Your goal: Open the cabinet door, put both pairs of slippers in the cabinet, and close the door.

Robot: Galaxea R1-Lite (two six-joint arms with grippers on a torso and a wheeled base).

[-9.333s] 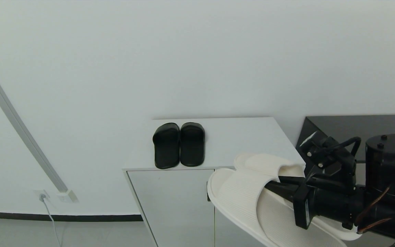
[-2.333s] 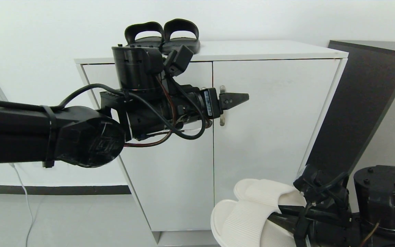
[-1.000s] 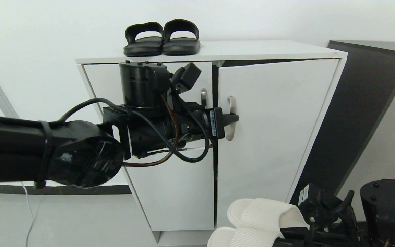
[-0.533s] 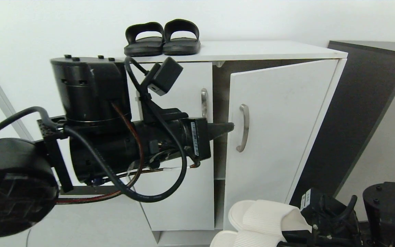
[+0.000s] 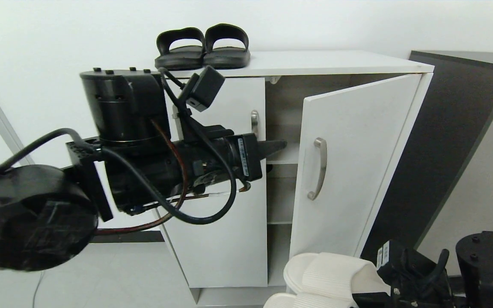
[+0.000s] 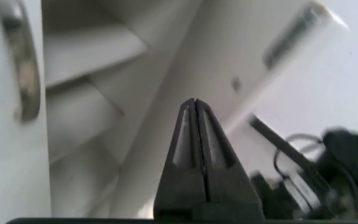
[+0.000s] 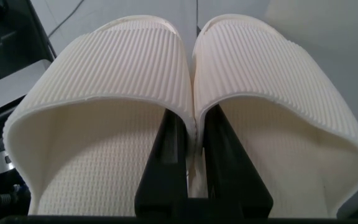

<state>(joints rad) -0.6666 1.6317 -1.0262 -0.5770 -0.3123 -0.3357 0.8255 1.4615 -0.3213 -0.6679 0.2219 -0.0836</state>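
The white cabinet (image 5: 340,62) has its right door (image 5: 353,162) swung partly open, and the left door (image 5: 225,222) is closed. A pair of black slippers (image 5: 203,47) stands on its top. My left gripper (image 5: 281,145) is shut and empty, in front of the opening, clear of the right door's handle (image 5: 317,169). In the left wrist view the gripper (image 6: 195,107) points into the shelved inside, beside the left door's handle (image 6: 20,68). My right gripper (image 7: 193,155) is shut on the white slippers (image 7: 191,81), low in front of the cabinet (image 5: 323,271).
Shelves (image 5: 283,160) show inside the opening. A dark grey panel (image 5: 452,141) stands right of the cabinet, close behind the open door. A cable (image 5: 37,291) hangs to the floor at the left.
The right door has swung further open. My left gripper has let go of its handle and drawn back to the left, in front of the gap. The white slippers sit slightly lower.
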